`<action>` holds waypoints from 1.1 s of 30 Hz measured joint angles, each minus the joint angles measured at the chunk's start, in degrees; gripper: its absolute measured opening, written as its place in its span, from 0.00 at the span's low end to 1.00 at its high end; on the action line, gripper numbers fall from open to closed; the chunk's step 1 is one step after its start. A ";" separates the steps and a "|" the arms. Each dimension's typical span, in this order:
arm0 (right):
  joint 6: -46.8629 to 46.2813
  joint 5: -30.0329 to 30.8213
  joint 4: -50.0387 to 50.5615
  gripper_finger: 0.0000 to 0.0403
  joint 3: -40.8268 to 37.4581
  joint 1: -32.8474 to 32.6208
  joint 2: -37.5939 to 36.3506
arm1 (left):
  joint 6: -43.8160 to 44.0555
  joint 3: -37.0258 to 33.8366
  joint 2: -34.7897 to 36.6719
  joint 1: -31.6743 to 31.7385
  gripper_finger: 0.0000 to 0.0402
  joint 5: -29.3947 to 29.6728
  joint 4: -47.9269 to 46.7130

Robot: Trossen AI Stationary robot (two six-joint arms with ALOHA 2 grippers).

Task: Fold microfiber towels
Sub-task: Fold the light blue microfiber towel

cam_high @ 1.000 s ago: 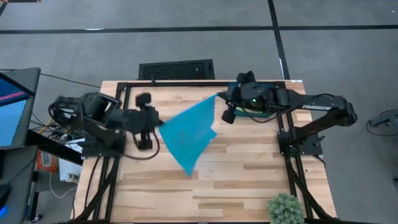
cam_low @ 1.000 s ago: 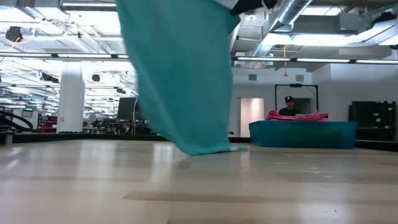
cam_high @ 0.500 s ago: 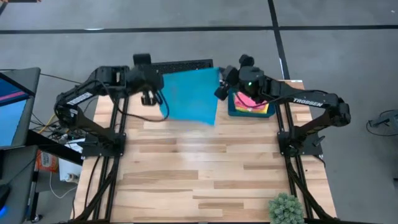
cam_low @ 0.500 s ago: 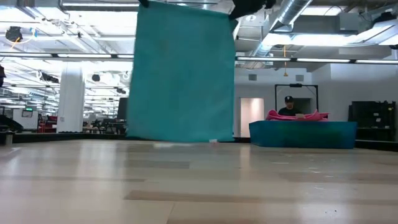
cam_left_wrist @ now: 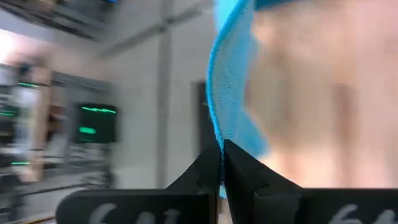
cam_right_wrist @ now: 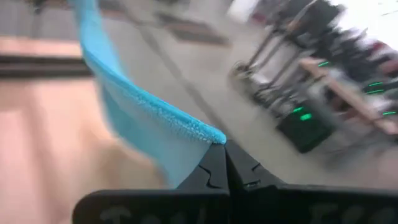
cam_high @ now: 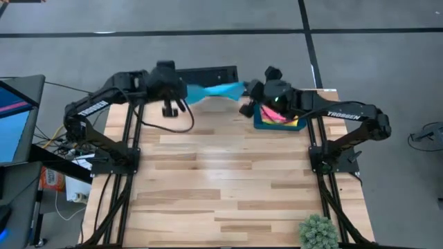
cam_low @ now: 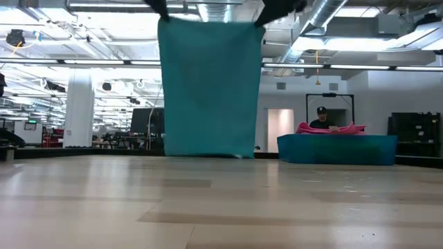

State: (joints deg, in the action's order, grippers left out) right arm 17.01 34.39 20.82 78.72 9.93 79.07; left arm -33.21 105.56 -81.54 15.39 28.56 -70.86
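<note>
A sky-blue microfiber towel (cam_high: 214,90) hangs as a flat sheet between my two grippers over the table's far edge; the low view shows it spread wide (cam_low: 211,86). My left gripper (cam_high: 185,93) is shut on its upper left corner and my right gripper (cam_high: 243,88) on its upper right corner. A pink towel (cam_high: 275,113) and a yellow towel (cam_high: 291,122) lie in the dark blue tray (cam_high: 257,123) at the far right. The green towel is out of view. My left gripper pinches the towel's upper left corner (cam_left_wrist: 217,138) between its two shut fingers. The towel hangs down from there, spread flat; its top edge (cam_low: 208,21) runs nearly straight across to the other gripper. My right gripper pinches the towel's upper right corner (cam_right_wrist: 211,135) between its two shut fingers, at the hemmed edge. The towel hangs below the fingers, its lower edge (cam_low: 208,154) down near table height at the far side.
The dark blue tray (cam_low: 337,147) with the pink towel (cam_low: 331,128) stands at the far right of the wooden table (cam_high: 228,194). A potted plant (cam_high: 318,232) stands at the near right corner. A person (cam_low: 322,116) sits in the room beyond the tray.
My left gripper has gone from the table's left middle to the far edge. The blue towel, which hung slanting with its low corner on the table, has spread out into a flat sheet and then swung back toward the far edge, hanging straight down.
</note>
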 joint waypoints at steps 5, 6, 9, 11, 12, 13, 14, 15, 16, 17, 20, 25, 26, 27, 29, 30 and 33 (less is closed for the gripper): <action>-8.85 -1.47 6.45 0.00 -4.72 -6.47 0.04 | 8.51 -10.56 0.42 -4.79 0.00 -5.38 -3.13; -10.64 -1.49 7.64 0.00 -5.73 -8.17 0.05 | 10.23 -13.17 0.57 -6.49 0.00 -6.09 -2.84; -16.05 -1.57 10.78 0.00 -7.72 -13.71 0.11 | 17.32 -20.13 0.85 -12.70 0.00 -7.00 -1.12; -20.74 -1.65 11.93 0.00 -9.02 -17.63 0.06 | 23.71 -24.04 0.85 -17.52 0.00 -7.07 0.77; -23.50 -2.20 12.70 0.00 -9.71 -19.51 0.06 | 27.03 -25.82 0.85 -20.20 0.00 -7.23 1.54; -26.32 -2.95 13.39 0.00 -10.25 -21.39 0.08 | 30.38 -27.48 0.85 -22.80 0.00 -7.41 2.75; -28.88 -3.34 13.49 0.00 -10.87 -23.37 0.09 | 34.02 -29.14 0.85 -25.39 0.00 -7.49 4.61; -31.07 -3.54 13.32 0.00 -11.66 -25.33 0.04 | 37.45 -30.70 0.85 -27.90 0.00 -7.59 6.59; -33.39 -3.74 13.34 0.00 -12.60 -27.18 0.02 | 41.00 -32.21 0.85 -30.46 0.00 -7.61 8.58; -35.75 -4.18 13.52 0.00 -13.59 -28.88 0.03 | 44.32 -33.51 0.85 -32.96 0.00 -7.78 10.63; -42.59 -6.45 13.58 0.00 -15.72 -33.42 0.08 | 52.70 -36.50 0.85 -39.47 0.00 -9.71 17.28; -52.98 -7.79 13.39 0.00 -17.96 -39.55 0.07 | 65.71 -39.06 0.87 -47.74 0.00 -11.52 24.87; -54.62 -7.85 13.60 0.00 -18.02 -40.40 0.07 | 67.62 -39.31 0.87 -48.79 0.00 -11.01 25.01; -56.07 -8.04 14.02 0.00 -18.02 -41.05 0.07 | 69.27 -39.51 0.87 -49.68 0.00 -10.30 24.92; -57.80 -8.08 15.03 0.00 -18.02 -41.65 0.07 | 70.97 -40.03 0.88 -50.71 0.00 -8.21 25.08; -57.88 -7.86 15.34 0.00 -18.02 -41.58 0.07 | 71.18 -40.48 0.89 -50.81 0.00 -6.99 24.95; -56.44 -7.19 16.51 0.00 -18.02 -39.16 0.30 | 69.16 -42.44 0.87 -49.67 0.00 -3.36 24.39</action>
State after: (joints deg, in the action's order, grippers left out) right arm -39.43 27.20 37.32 60.71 -29.23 79.37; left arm 35.95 63.13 -80.66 -34.28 25.20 -46.47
